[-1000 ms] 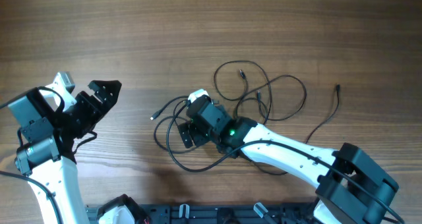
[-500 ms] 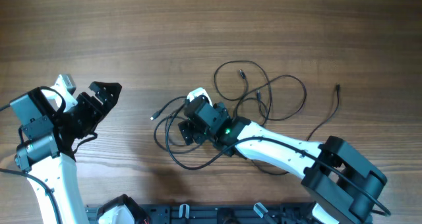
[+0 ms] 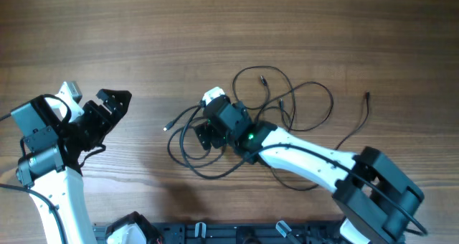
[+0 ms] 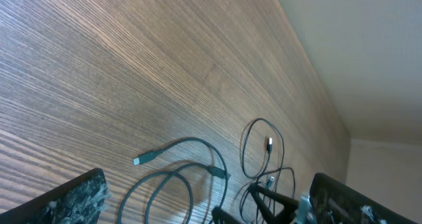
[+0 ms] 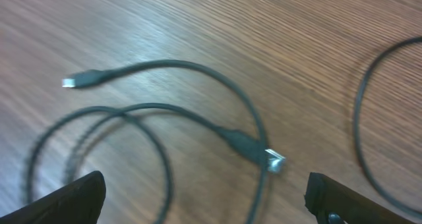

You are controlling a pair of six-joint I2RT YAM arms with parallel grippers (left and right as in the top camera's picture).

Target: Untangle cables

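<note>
The cables (image 3: 287, 104) lay in a loose tangle on the counter (image 3: 215, 29), right of middle, with loops spilling left beneath the right tool (image 3: 208, 118). That tool hung over those left loops with its jaws spread wide and nothing between them. The left tool (image 3: 100, 104) sat well apart at the left, equally wide and empty.

The step looked like a first pick from the tangle. It would go best if the right tool closed on one strand only, just behind the silver-tipped plug (image 5: 273, 160) lying ahead of its fingers. It should then draw that strand left, away from the knot, slowly enough to see whether other loops dragged along. Taking two strands at once would likely tighten things.

The right arm (image 3: 308, 154) covered the middle of the tangle from above, so which strand crossed over which there could not be told. The right wrist view was blurred, the tool's height above the counter was unclear, and the separate cables could not be counted.
</note>
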